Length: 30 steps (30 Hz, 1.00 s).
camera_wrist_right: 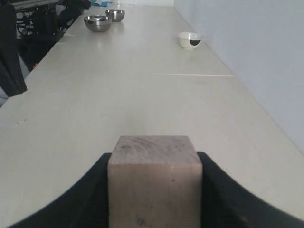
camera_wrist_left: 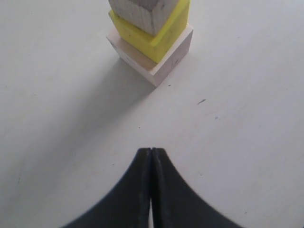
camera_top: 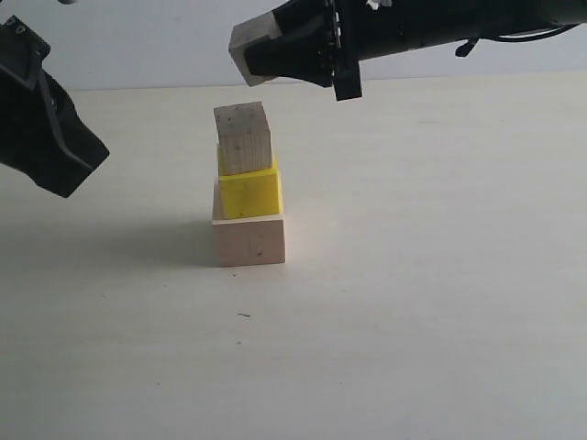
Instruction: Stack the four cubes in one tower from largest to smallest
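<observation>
Gripping a small wood cube (camera_wrist_right: 154, 185), the right tool (camera_top: 259, 51) hangs above the tower (camera_top: 248, 197); the left tool (camera_wrist_left: 152, 156), closed and empty, sits apart.

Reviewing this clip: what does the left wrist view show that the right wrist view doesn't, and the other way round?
Only the left wrist view: the shut left gripper and the three-cube stack, pale wood cube under yellow cube under a small wood cube cut off by the frame edge.
Only the right wrist view: the right gripper holding the fourth cube, plus two steel bowls and a white bowl far along the table.
Both: the same pale table.
</observation>
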Each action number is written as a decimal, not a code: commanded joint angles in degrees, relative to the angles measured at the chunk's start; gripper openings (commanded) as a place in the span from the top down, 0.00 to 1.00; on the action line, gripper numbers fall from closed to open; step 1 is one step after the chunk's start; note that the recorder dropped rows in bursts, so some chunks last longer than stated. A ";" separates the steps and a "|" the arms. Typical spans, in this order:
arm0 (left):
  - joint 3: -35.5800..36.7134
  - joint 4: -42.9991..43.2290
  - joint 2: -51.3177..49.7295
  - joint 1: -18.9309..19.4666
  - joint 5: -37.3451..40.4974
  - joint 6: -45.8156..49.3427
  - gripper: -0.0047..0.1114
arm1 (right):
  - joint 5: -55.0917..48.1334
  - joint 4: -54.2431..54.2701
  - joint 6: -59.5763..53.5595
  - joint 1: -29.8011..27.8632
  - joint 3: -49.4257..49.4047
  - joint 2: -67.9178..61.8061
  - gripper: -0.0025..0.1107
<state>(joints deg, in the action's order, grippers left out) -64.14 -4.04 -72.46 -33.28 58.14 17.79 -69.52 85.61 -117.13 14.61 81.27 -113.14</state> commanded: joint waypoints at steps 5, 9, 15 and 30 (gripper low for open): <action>0.52 -0.17 -0.23 0.15 -2.24 0.24 0.96 | -0.44 -1.65 1.74 1.95 0.21 0.23 0.98; 0.52 -0.17 -0.23 0.15 -2.24 0.24 0.96 | -0.44 -1.65 1.63 3.04 0.21 0.43 0.98; 0.52 -0.17 -0.23 0.15 -2.37 0.24 0.96 | -0.44 2.35 0.25 3.41 0.21 0.33 0.98; 0.89 -0.17 -0.23 0.15 -2.03 0.24 0.96 | -0.44 6.70 -3.48 3.26 -3.10 0.43 0.98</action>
<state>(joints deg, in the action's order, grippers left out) -63.83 -4.04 -72.58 -33.28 56.55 17.79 -69.52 90.83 -119.73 17.90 78.40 -113.14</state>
